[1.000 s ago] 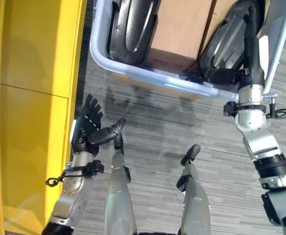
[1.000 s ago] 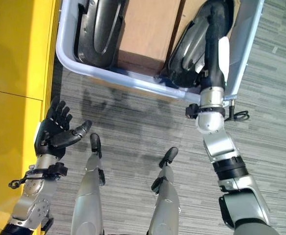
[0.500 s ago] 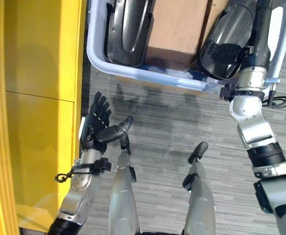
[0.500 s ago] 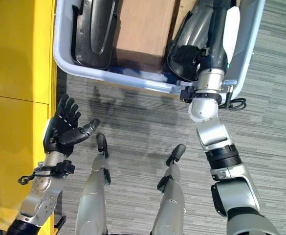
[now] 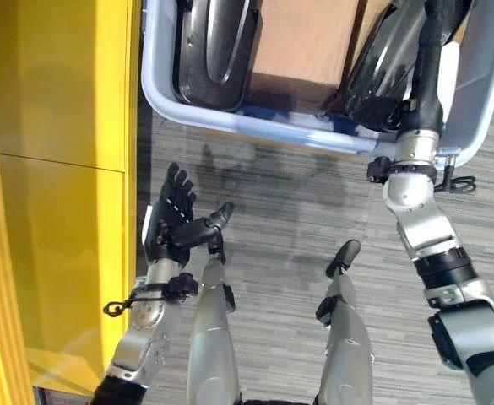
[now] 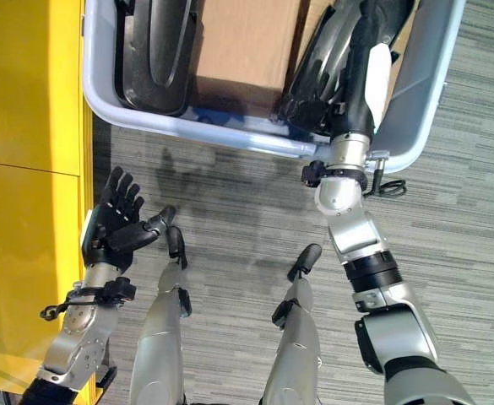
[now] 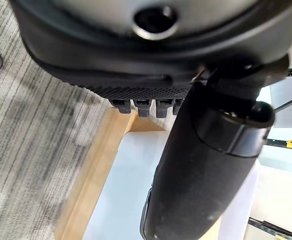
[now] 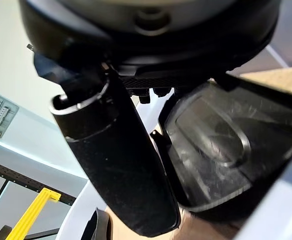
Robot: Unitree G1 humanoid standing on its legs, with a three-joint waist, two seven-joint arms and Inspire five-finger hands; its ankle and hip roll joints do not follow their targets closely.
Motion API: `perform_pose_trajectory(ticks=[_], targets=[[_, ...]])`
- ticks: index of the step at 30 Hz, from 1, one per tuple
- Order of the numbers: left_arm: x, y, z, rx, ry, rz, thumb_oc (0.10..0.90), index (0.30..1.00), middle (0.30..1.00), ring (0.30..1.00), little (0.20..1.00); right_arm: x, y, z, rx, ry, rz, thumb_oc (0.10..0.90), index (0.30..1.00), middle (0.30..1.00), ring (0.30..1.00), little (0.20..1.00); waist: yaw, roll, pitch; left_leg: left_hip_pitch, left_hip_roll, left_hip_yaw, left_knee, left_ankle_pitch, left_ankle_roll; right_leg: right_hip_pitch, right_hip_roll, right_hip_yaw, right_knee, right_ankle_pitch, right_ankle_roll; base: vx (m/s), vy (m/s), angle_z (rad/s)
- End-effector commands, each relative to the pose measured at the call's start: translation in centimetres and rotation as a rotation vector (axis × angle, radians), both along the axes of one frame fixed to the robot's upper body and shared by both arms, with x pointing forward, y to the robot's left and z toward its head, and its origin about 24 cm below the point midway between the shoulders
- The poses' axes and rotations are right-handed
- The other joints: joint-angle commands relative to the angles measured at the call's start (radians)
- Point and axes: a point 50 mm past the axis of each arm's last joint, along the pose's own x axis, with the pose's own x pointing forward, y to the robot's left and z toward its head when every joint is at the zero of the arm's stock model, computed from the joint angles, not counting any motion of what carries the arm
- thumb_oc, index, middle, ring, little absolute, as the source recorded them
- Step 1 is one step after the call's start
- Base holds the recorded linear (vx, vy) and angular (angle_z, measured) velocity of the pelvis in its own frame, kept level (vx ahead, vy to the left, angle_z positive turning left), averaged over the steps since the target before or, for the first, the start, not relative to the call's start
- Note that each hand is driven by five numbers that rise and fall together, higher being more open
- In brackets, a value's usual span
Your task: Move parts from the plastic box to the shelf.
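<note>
right hand (image 6: pixel 361 80) has pushed further into the plastic box (image 6: pixel 255 139) along the right-side black part (image 6: pixel 318 63); left hand (image 6: pixel 116 224) held still, palm up.

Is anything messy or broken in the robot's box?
Nothing looks broken or spilled. The plastic box holds two black parts: one lies at the left end, and the other leans by the right robot hand, with a brown block between them. The left robot hand hangs open beside the yellow shelf.

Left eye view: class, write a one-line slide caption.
Right hand reaches into the plastic box by a black part; left hand open beside it.
</note>
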Motion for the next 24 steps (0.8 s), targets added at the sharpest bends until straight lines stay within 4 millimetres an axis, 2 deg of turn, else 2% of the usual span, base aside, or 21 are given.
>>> perform_pose_trajectory(ticks=[1,4,16,24], targets=[[-1.0,-0.1,3.2,0.024,-0.188,-0.003,0.900,1.000,1.000,1.000,1.000,-1.3,1.0,5.4,-0.086,-0.239,0.034,0.900,1.000,1.000,1.000,1.000,0.000,0.009,-0.020,0.074,0.009,0.031,0.010,-0.086,-0.014,0.048,-0.040,0.010,0.153,-0.131,0.072,0.00,0.000,0.00],[-1.1,-0.1,3.1,0.019,-0.187,-0.001,0.900,1.000,1.000,1.000,1.000,-0.6,0.3,4.3,-0.077,-0.178,0.009,0.900,1.000,1.000,1.000,1.000,0.000,0.010,-0.020,0.066,0.006,0.031,0.010,-0.085,-0.014,0.040,-0.040,0.009,0.153,-0.131,0.071,0.00,0.000,0.00],[-1.0,-0.4,3.1,0.013,-0.190,-0.007,0.900,1.000,1.000,1.000,1.000,0.7,-1.6,3.0,-0.062,-0.086,-0.074,0.900,1.000,1.000,1.000,1.000,-0.007,0.012,-0.020,0.045,0.009,0.033,0.011,-0.084,-0.015,0.011,-0.040,0.016,0.153,-0.127,0.068,0.00,0.001,0.00],[-1.0,-0.3,3.1,0.016,-0.199,-0.006,0.900,1.000,1.000,1.000,1.000,1.8,-3.9,2.3,-0.200,0.004,-0.232,0.900,1.000,1.000,1.000,1.000,-0.004,0.017,-0.020,0.034,0.011,0.035,0.007,-0.080,-0.016,-0.007,-0.037,0.017,0.155,-0.125,0.069,0.00,0.000,0.00]])
